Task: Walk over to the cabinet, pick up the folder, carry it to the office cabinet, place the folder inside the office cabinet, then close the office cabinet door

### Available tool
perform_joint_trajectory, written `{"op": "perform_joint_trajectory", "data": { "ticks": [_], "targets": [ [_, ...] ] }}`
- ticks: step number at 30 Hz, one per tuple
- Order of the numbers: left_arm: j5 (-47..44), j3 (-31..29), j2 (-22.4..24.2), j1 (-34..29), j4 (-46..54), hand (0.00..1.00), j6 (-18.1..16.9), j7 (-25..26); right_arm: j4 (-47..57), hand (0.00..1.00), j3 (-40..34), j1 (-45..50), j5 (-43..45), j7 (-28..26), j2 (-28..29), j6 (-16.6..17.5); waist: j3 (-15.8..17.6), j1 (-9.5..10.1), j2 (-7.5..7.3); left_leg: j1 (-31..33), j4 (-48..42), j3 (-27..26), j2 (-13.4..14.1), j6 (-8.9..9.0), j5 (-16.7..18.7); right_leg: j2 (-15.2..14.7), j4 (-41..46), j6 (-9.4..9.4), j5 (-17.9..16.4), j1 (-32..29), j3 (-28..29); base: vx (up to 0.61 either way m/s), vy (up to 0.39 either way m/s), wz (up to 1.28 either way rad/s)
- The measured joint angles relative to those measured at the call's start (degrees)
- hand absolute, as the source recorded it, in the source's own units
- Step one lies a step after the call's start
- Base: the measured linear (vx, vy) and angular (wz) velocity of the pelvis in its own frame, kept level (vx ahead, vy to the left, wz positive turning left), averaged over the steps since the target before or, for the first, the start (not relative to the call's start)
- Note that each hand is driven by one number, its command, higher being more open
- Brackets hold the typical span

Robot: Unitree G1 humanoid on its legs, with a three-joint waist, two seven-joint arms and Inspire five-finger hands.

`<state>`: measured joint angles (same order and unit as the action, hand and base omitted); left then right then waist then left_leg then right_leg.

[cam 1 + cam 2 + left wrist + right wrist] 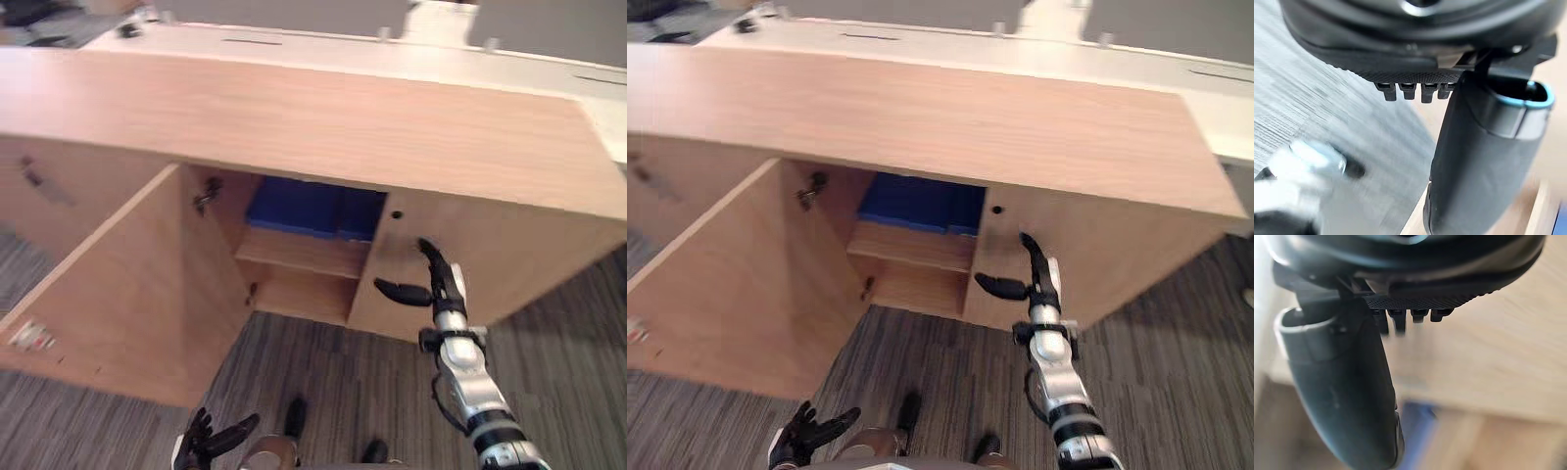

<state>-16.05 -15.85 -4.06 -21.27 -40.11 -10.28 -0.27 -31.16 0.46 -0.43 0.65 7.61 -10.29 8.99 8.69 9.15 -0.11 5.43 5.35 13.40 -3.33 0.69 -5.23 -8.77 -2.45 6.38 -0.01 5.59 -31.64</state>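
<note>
The blue folder [313, 208] lies on the upper shelf inside the wooden office cabinet [294, 117], seen through the open middle bay. The left door [127, 294] is swung wide out toward me. My right hand [443, 281] is raised in front of the door panel [392, 264] on the right of the opening. Its fingers are straight and the thumb is spread toward the bay, with nothing held. In the right wrist view the thumb [1347, 391] stands before the wood, with a blurred blue patch of folder [1418, 431] past it. My left hand [211, 438] hangs low over the carpet, fingers relaxed and holding nothing.
A lower shelf [299, 294] sits under the folder. The open door's free edge reaches far out at the left. A white desk [392, 54] runs behind the cabinet top. Striped grey carpet [323, 372] lies in front of the cabinet.
</note>
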Motion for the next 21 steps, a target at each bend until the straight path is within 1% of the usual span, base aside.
{"op": "perform_joint_trajectory", "data": {
  "ticks": [3, 5, 6, 7, 9, 10, 11, 12, 15, 16, 18, 19, 21],
  "targets": [
    [-1.1, -8.2, 0.8, -2.9, 5.6, 1.0, 0.0, 0.2, -8.1, 1.0, 0.0, 3.5, 0.3, -3.0, 3.4, -1.9, 0.8, 2.26, 1.44, 0.4, 0.0, 3.9, -2.1, 0.14, -0.1, -1.6, 2.2, 1.11, -1.9, 1.4, -3.9, 0.05, 0.045, 1.09],
    [-1.2, -11.7, 0.6, -4.1, 8.5, 1.0, 0.0, 0.4, -10.1, 1.0, 0.0, 3.5, 0.3, -3.4, 4.5, -2.2, 1.0, 2.99, 1.81, 0.9, -0.2, 4.6, -2.7, 0.14, -0.2, -2.1, 2.6, 1.26, -2.0, 1.4, -5.0, 0.07, 0.042, 0.56],
    [-1.8, -14.6, 0.4, -5.0, 11.3, 1.0, -0.1, 0.9, -10.7, 1.0, 0.0, 3.6, 0.3, -3.5, 5.2, -2.2, 1.0, 3.5, 1.91, 1.2, -0.3, 4.9, -3.0, 0.22, -0.5, -2.3, 2.7, 1.33, -2.3, 1.7, -6.0, 0.09, 0.035, 0.44],
    [-2.1, -15.9, 0.1, -5.4, 12.7, 1.0, -0.1, 1.2, -10.7, 1.0, -0.1, 3.7, 0.3, -3.5, 5.4, -2.2, 1.0, 3.84, 1.9, 1.2, -0.3, 5.0, -3.1, 0.31, -1.0, -2.3, 2.7, 1.3, -2.5, 1.9, -6.4, 0.11, 0.014, 0.39],
    [-2.6, -18.7, -2.1, -6.6, 19.5, 1.0, -0.2, 2.1, -10.7, 1.0, -0.2, 3.6, 0.3, -3.4, 5.5, -2.1, 0.9, 4.38, 1.74, 1.3, -0.3, 6.0, -3.0, 0.34, -4.5, -2.1, 3.6, 0.95, -3.4, 2.7, -8.1, 0.11, -0.018, 0.38],
    [-2.6, -18.9, -3.0, -6.5, 20.7, 1.0, -0.4, 2.4, -10.7, 1.0, -0.2, 3.5, 0.4, -3.3, 5.5, -2.0, 0.9, 4.38, 1.59, 1.4, -0.3, 6.2, -3.1, 0.32, -5.0, -2.1, 3.8, 0.77, -3.8, 2.7, -8.4, 0.1, -0.046, 0.38],
    [-3.0, -19.0, -4.9, -5.9, 22.6, 1.0, -0.7, 2.7, -10.7, 1.0, -0.2, 3.2, 0.4, -3.2, 5.4, -2.0, 0.9, 4.42, 1.3, 1.6, -0.3, 6.6, -3.2, 0.5, -5.3, -2.0, 4.3, 0.35, -4.1, 2.7, -8.9, 0.1, -0.07, 0.24],
    [-3.1, -19.0, -6.5, -5.1, 24.2, 1.0, -1.2, 2.9, -10.7, 1.0, -0.2, 3.0, 0.4, -3.2, 5.2, -2.0, 0.8, 4.45, 1.11, 1.7, -0.3, 6.8, -3.3, 0.3, -5.5, -1.8, 4.4, 0.0, -4.3, 2.7, -8.9, 0.09, -0.078, 0.17],
    [-3.1, -18.5, -8.8, -2.1, 27.4, 1.0, -1.8, 2.9, -10.7, 1.0, -0.2, 2.7, 0.4, -3.2, 4.8, -1.9, 0.8, 4.19, 1.05, 1.7, -0.4, 7.3, -3.3, -0.49, -6.1, -1.5, 4.5, -0.19, -4.5, 3.1, -8.9, 0.05, -0.07, 0.12],
    [-3.0, -18.0, -10.0, -0.5, 28.7, 1.0, -2.5, 2.9, -10.7, 1.0, -0.2, 2.8, 0.5, -3.4, 4.5, -1.9, 0.8, 3.9, 1.01, 1.6, -0.4, 7.5, -3.3, -0.52, -6.1, -1.4, 4.5, -0.57, -4.8, 3.2, -8.5, 0.01, -0.061, 0.09],
    [-2.8, -16.3, -12.2, 1.5, 30.4, 1.0, -3.3, 3.0, -10.6, 1.0, -0.1, 3.1, 0.5, -3.6, 4.0, -1.9, 0.8, 3.73, 1.0, 1.5, -0.3, 7.4, -3.0, -0.39, -6.0, -1.2, 4.5, -0.74, -5.0, 3.2, -7.6, -0.04, -0.061, -0.02],
    [-1.9, -15.3, -13.6, 2.7, 31.6, 1.0, -3.8, 2.9, -10.6, 1.0, -0.1, 3.3, 0.8, -3.9, 3.6, -1.9, 0.9, 3.31, 0.98, 1.4, -0.3, 7.0, -2.7, -0.21, -5.8, -1.0, 4.5, -0.81, -5.2, 3.1, -7.0, -0.08, -0.059, -0.16],
    [-1.8, -14.3, -14.9, 3.1, 32.7, 1.0, -4.1, 3.0, -10.6, 1.0, -0.1, 3.4, 1.6, -4.1, 3.5, -1.9, 0.9, 2.82, 0.95, 1.2, -0.3, 6.3, -2.2, 0.31, -5.2, -0.7, 4.6, -1.03, -5.4, 2.9, -6.1, -0.09, -0.051, -0.25]
  ]
}}
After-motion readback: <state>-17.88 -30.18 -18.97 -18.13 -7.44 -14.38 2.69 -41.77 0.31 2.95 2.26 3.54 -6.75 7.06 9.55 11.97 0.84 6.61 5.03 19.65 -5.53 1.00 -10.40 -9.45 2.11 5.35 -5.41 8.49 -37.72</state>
